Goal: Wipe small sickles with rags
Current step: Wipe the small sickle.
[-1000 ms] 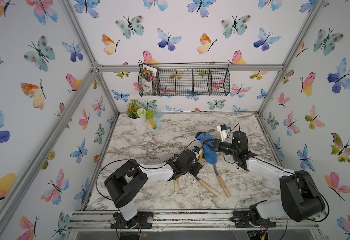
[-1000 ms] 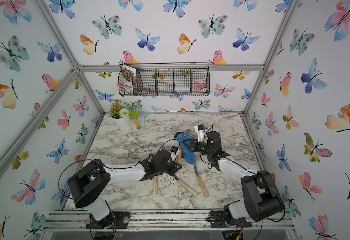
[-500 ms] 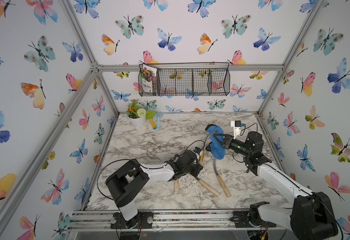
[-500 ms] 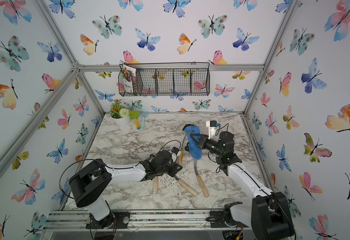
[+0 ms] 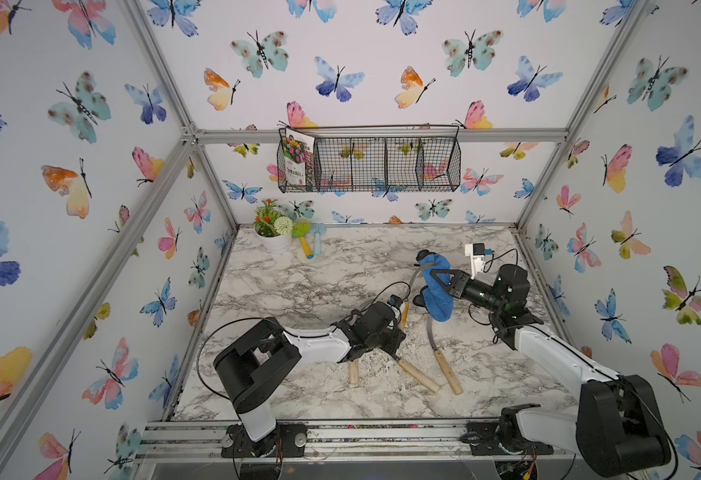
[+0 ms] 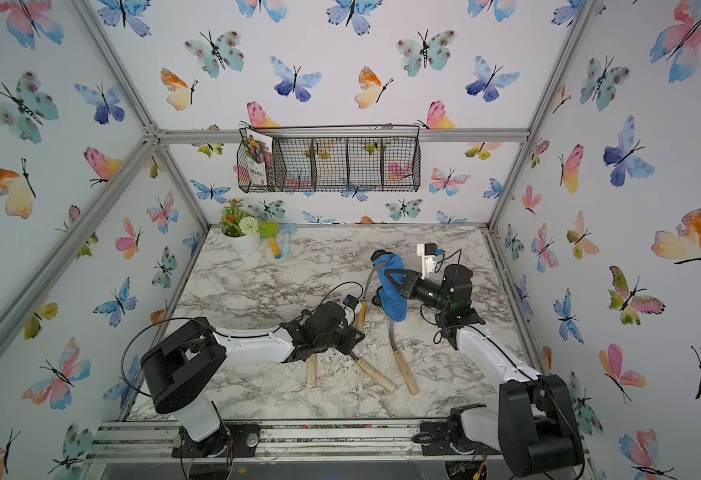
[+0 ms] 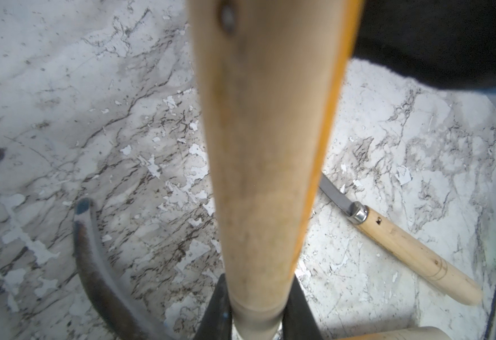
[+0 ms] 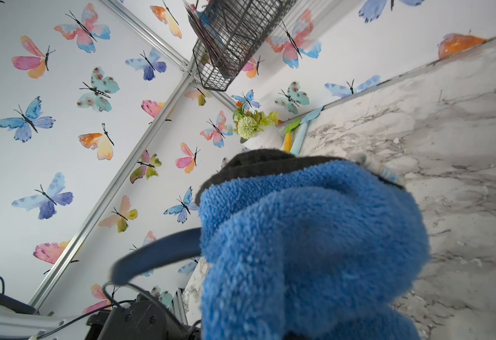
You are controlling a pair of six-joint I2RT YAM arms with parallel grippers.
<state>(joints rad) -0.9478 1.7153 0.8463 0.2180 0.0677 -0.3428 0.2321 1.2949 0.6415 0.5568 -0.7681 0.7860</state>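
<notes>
Wiping looks partway: left pincer (image 7: 257,306) clenched on raised sickle (image 5: 404,312), right pincer (image 5: 435,282) grasping rag (image 5: 438,297) over its blade; three sickles (image 5: 417,374) beneath the left pincer probably remain.

rag (image 5: 438,291): blue, around raised sickle (image 5: 412,280) blade | 3 sickles (image 5: 448,376): lying flat

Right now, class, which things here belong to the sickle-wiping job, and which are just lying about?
Job in hand: held sickle, in the left jaws; blue rag, in the right jaws; three loose sickles.

Lying about: flower pot; toy tools; wire basket; seed packet.
</notes>
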